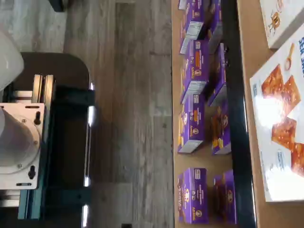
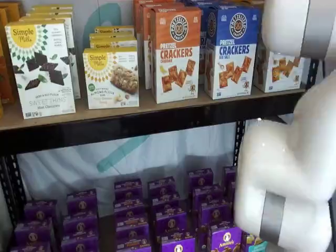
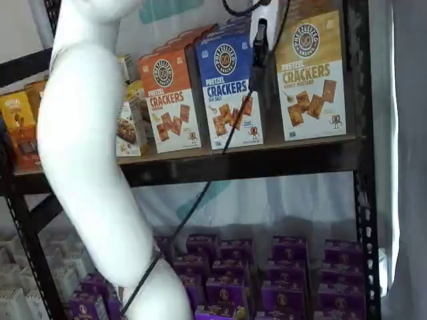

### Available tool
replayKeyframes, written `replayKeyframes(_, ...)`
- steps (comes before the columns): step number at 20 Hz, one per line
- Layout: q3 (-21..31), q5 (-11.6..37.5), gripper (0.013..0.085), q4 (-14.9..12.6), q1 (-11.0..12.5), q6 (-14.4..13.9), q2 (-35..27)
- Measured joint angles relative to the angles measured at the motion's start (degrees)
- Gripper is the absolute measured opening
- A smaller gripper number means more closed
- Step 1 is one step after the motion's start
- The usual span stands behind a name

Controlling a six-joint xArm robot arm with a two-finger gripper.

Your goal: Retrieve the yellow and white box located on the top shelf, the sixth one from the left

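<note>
Here your yellow and white box [image 3: 311,77] stands upper right on the top shelf [image 3: 253,160]; the hand [image 3: 261,33], seen side-on at the top edge, holds nothing and is spread wide.

Yellow and white box [image 3: 311,77]: tall Pretzel Crackers carton, yellow upper part with round dark logo, white lower part printed with square brown crackers. Standing upright, front face out, upper right of frame in a shelf view. Resting on top shelf [image 3: 253,162], a brown board with dark front edge, just beside the shelf's right end. In the other shelf view, mostly hidden; only lower white part [image 2: 281,71] visible, upper right.
</note>
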State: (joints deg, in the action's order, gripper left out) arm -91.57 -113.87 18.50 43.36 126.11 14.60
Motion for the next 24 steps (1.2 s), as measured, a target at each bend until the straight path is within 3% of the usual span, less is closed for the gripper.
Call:
replayKeyframes(1,0.1,0.2,0.0850,-0.8,-0.3,0.0,0.1)
replayKeyframes(3,2.0,1.7,0.0850,-6.0,-2.6,0.2,2.0)
replayKeyframes(9,4.8,2.3,0.0850,-5.8,-2.1,0.6,4.4)
replayKeyframes(11,4.9,2.2,0.0850,-3.7,-1.0,0.7,4.7)
replayKeyframes(18,-1.0,0.0,0.0850,8.7,4.8,-0.7,2.0)
replayKeyframes(24,-5.8,-0.7,0.0850,13.2,6.7,-2.2,-0.5)
